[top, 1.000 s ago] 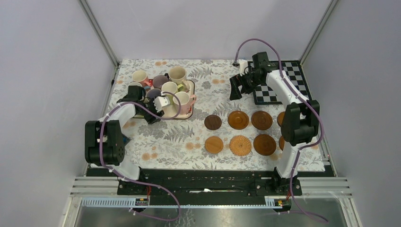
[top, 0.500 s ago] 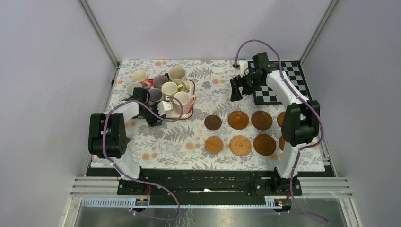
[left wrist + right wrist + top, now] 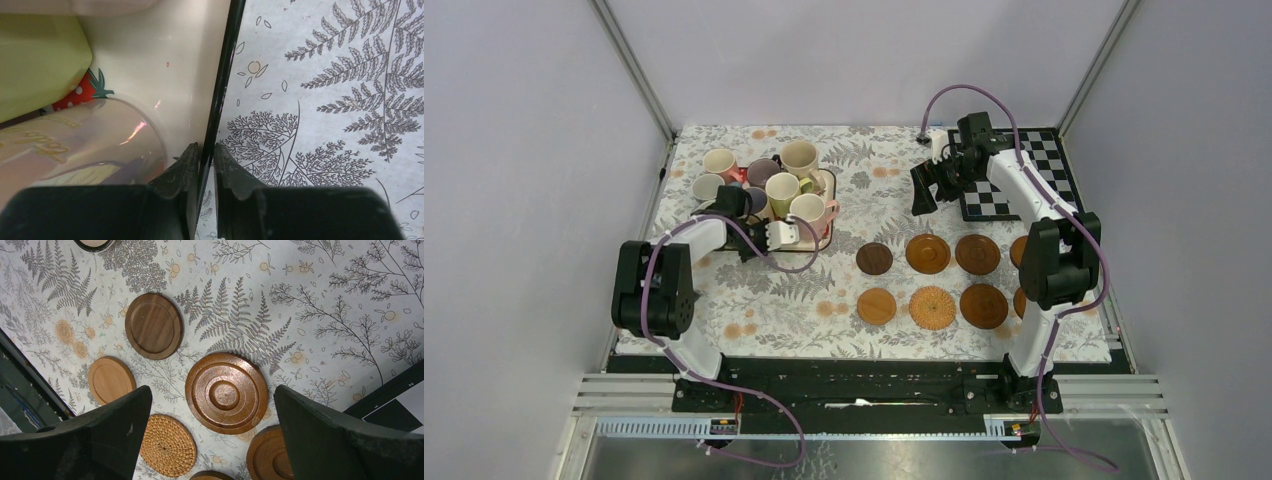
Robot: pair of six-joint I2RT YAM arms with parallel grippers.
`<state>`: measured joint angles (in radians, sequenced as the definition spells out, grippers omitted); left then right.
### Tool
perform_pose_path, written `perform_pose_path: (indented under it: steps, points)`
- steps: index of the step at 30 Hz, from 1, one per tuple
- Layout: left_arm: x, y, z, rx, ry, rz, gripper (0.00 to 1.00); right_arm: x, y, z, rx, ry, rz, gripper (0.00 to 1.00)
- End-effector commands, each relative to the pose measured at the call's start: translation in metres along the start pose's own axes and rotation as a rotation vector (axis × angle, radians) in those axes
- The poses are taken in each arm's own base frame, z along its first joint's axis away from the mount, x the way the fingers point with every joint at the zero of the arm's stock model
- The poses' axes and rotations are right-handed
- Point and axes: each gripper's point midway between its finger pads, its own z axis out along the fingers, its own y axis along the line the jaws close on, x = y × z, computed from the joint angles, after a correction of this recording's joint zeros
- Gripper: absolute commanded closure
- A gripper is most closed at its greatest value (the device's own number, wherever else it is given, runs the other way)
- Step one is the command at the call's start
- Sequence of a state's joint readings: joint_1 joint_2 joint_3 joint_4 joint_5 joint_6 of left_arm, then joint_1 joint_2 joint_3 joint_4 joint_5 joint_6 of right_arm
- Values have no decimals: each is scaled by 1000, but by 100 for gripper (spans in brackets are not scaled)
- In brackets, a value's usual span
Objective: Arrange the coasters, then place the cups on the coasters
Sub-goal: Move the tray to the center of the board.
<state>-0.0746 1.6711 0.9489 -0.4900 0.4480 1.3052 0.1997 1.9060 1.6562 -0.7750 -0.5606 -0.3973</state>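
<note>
Several brown coasters [image 3: 927, 253] lie in two rows on the right of the fern-print cloth, one of them woven [image 3: 932, 307]. Two at the right end are partly hidden by the right arm. Several cups [image 3: 782, 187] crowd the strawberry-print tray [image 3: 828, 193] at the back left. My left gripper [image 3: 759, 243] is at the tray's near edge. In the left wrist view the left gripper [image 3: 206, 147] is shut on the tray's thin black rim [image 3: 225, 75], beside a glossy cup [image 3: 75, 145]. My right gripper [image 3: 929, 185] hovers open above the coasters; its wrist view shows a ringed coaster [image 3: 226, 392] below the right gripper [image 3: 210, 390].
A black-and-white checkerboard mat [image 3: 1014, 185] lies at the back right under the right arm. A green cup [image 3: 35, 60] stands farther in on the tray. The enclosure walls close off the left, right and back sides.
My left gripper has come down a little at the tray's near edge and its jaws have shut on the rim. The right arm has barely moved.
</note>
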Motion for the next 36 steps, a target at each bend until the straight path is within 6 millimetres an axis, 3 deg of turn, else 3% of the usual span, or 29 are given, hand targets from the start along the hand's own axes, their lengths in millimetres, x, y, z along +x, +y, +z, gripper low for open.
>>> perform_pose_path:
  steps: [1, 6, 15, 23, 36]
  points:
    - [19, -89, -6, 252, 86, -93, 87, -11, 6, -20, 16, -45, -35, 0]
    - [27, -101, -4, 282, 137, -131, 89, -10, 8, -19, 11, -43, -36, 0]
    - [24, -127, -7, 341, 161, -121, 90, -9, 8, -21, 12, -42, -51, 0]
    - [15, -163, -15, 418, 165, -113, 90, -8, 9, -21, 9, -46, -49, 0]
    - [26, -203, -34, 508, 213, -126, 90, -9, 11, -20, 0, -49, -48, 0]
